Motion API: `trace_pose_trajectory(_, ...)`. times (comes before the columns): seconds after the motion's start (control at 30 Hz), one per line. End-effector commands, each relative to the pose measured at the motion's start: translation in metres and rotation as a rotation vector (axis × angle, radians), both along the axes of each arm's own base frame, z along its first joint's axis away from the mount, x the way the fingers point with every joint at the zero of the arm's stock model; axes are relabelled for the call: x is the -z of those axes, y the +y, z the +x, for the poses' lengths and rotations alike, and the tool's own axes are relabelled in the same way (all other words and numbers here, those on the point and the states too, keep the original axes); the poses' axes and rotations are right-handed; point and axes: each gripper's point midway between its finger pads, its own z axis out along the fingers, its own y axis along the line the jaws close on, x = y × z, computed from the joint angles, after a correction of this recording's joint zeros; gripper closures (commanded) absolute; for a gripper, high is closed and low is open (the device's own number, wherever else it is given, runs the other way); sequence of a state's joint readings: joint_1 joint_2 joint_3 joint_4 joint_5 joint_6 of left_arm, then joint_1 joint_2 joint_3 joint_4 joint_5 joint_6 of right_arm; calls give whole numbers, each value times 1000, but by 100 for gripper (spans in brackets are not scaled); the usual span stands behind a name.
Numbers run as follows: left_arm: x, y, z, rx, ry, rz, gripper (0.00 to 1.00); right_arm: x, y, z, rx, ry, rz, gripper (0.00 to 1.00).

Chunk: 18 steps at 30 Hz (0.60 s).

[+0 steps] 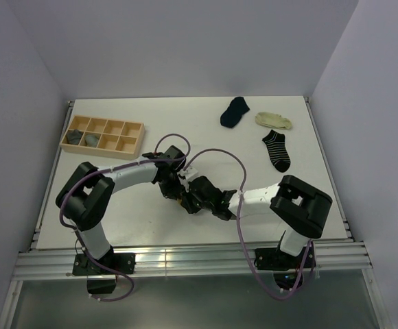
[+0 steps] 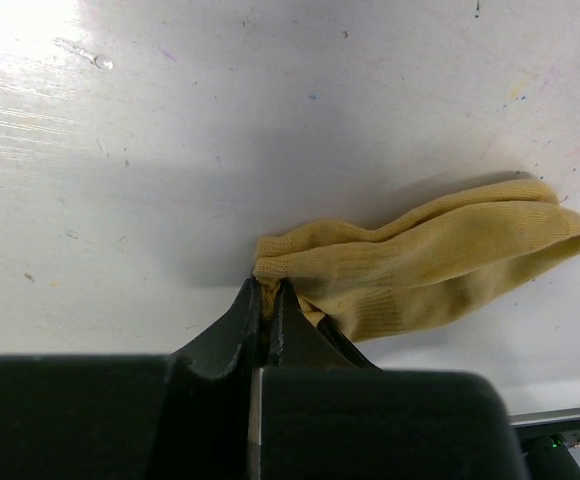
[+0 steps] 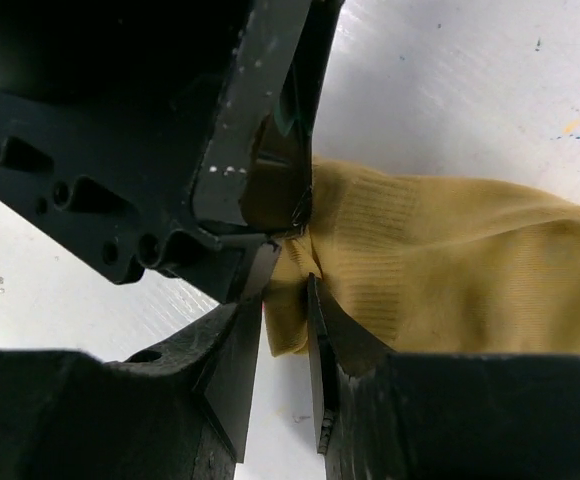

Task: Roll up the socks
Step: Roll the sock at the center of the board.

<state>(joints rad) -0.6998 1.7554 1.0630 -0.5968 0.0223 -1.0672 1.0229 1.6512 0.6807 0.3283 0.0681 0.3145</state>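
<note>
A mustard-yellow sock (image 2: 440,265) lies flat on the white table, stretching away to the right. My left gripper (image 2: 268,285) is shut on the sock's near end, with cloth pinched between its tips. My right gripper (image 3: 288,290) meets it at that same end. Its jaws stand a little apart, with a loose fold of the sock (image 3: 450,270) between them, and the left arm's fingers (image 3: 270,200) sit just above. In the top view both grippers (image 1: 178,186) (image 1: 189,199) crowd together mid-table and hide the yellow sock.
A navy sock (image 1: 234,112), a cream sock (image 1: 274,120) and a striped sock (image 1: 276,150) lie at the back right. A wooden compartment tray (image 1: 134,125) sits at the back left, with two rolled grey socks (image 1: 74,136) (image 1: 90,139) in its left cells.
</note>
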Motion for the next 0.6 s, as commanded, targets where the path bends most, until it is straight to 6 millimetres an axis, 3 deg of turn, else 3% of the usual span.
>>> trace_pose_trajectory(0.0, 10, 6, -7, 16, 34, 48, 100, 0, 4, 6, 7, -26, -24, 68)
trace_pose_trajectory(0.47, 12, 1, -4, 13, 34, 32, 100, 52, -16, -2, 50, 35, -226, 68)
trace_pose_trajectory(0.57, 12, 3, -5, 7, 30, 33, 100, 51, -17, -10, 46, 70, -199, 94)
